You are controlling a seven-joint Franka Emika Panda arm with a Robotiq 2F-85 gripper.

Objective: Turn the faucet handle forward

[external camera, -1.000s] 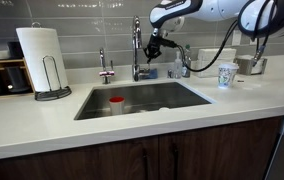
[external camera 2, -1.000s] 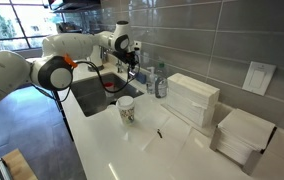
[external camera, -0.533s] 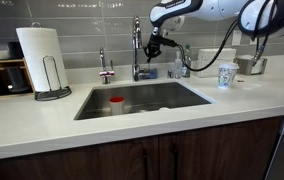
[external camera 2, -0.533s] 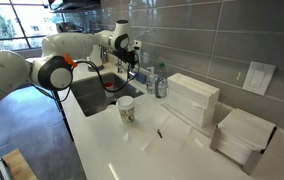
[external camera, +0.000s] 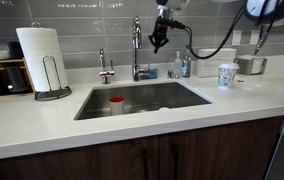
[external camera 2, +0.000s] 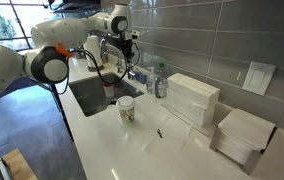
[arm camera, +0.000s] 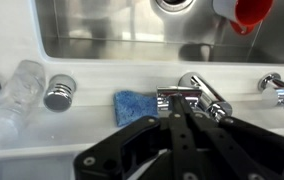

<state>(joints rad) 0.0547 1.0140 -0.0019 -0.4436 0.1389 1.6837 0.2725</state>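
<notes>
The gripper (external camera: 159, 42) hangs beside the upper neck of the gooseneck faucet (external camera: 136, 40), its fingers (arm camera: 172, 125) pressed together with nothing between them. In the wrist view the faucet handle (arm camera: 175, 94) lies straight beneath the fingertips, apart from them. A blue sponge (arm camera: 137, 106) lies just to one side of the gripper, and a red cup (arm camera: 247, 12) stands farther off in the sink (arm camera: 102, 30).
</notes>
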